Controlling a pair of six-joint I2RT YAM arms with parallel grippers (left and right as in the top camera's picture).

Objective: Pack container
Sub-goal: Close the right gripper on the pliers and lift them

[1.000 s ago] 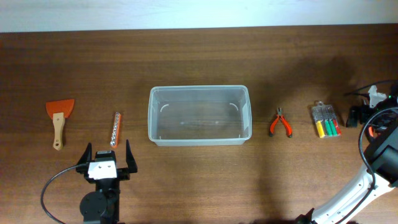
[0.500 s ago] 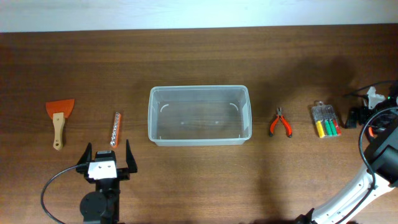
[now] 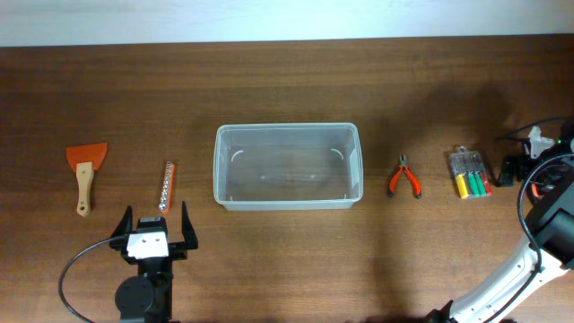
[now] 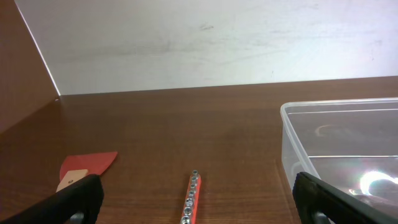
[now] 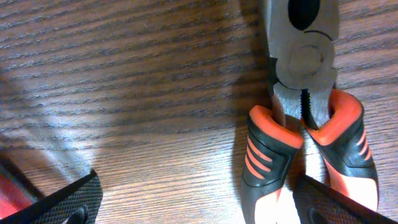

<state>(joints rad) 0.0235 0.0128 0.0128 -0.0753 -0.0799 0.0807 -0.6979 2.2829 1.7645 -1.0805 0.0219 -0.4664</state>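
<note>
One each: container, scraper, socket rail, screwdriver pack; two pliers

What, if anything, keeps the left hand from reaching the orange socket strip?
Likely nothing, so yes: the left hand is open, and the socket strip lies just ahead of it, apart from the scraper and the container.

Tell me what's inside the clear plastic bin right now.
Nothing: the bin is empty, with only the wooden table showing through its clear floor. No part of its inside is covered from overhead.
</note>
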